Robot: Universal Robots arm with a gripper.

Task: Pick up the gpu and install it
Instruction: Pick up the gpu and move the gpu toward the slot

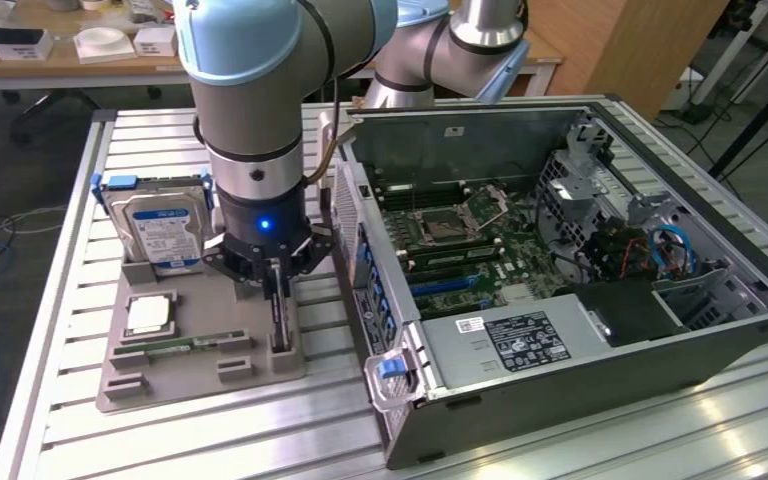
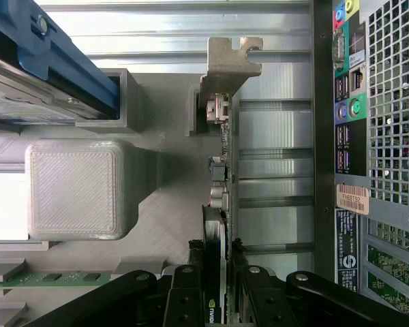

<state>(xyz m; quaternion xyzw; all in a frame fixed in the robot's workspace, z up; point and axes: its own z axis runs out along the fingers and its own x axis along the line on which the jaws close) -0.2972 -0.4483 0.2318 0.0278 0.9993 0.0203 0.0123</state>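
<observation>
The gpu (image 1: 279, 312) stands on its edge in a slot of the grey holder tray (image 1: 157, 385) on the table, just beside the open computer case (image 1: 558, 250). In the wrist view the gpu (image 2: 218, 184) runs edge-on away from the camera, with its silver end bracket (image 2: 226, 65) at the far end. My gripper (image 1: 273, 278) has come straight down over the card. Its black fingers (image 2: 191, 279) sit against both faces of the card, and the gripper (image 2: 217, 255) is shut on it. The card is still seated in the tray.
A silver hard drive with a blue label (image 1: 157, 228) stands at the tray's far end, with a processor (image 1: 151, 315) and a green memory stick (image 1: 184, 343) nearer. The case's rear panel (image 2: 354, 136) lies close beside the card. The motherboard (image 1: 471, 235) lies exposed inside the case.
</observation>
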